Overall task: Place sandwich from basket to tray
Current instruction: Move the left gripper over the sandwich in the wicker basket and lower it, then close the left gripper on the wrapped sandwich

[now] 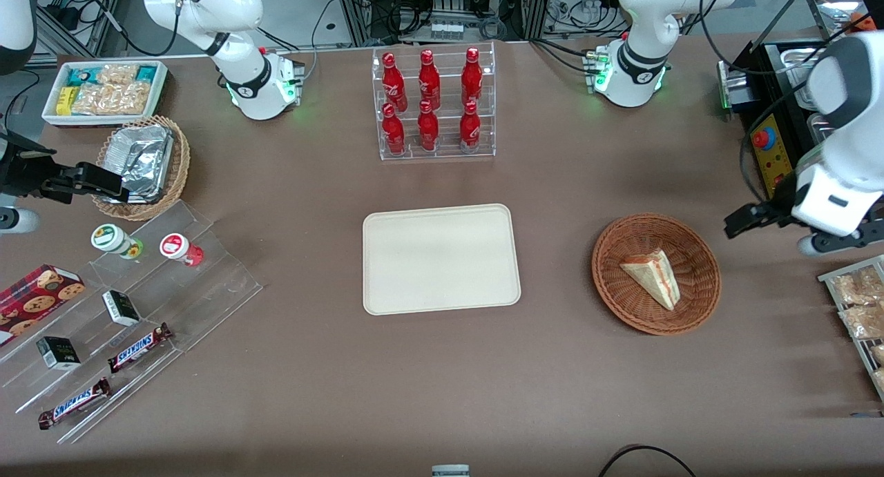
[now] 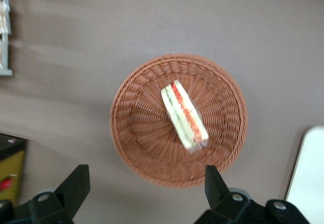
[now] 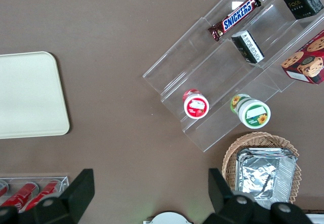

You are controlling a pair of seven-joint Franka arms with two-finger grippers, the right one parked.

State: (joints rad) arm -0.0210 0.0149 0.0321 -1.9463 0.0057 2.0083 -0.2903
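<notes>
The sandwich [image 1: 652, 277] is a pale triangular wedge with red and green filling along its cut edge, and it lies in the round reddish-brown wicker basket [image 1: 602, 270]. The cream tray [image 1: 440, 259] lies flat beside the basket, toward the parked arm's end, with nothing on it. My left gripper [image 1: 749, 218] hangs above the table beside the basket, toward the working arm's end. In the left wrist view the gripper [image 2: 146, 176] is open with nothing between its fingers. That view looks down on the sandwich [image 2: 183, 115], the basket [image 2: 136, 138] and a corner of the tray [image 2: 311, 178].
A clear rack of red bottles [image 1: 431, 104] stands farther from the camera than the tray. Bagged snacks on a wire rack [image 1: 856, 304] and a black control box [image 1: 766, 145] flank my gripper. Acrylic steps with snacks [image 1: 124, 311] and a foil-filled tan basket [image 1: 141, 163] lie toward the parked arm's end.
</notes>
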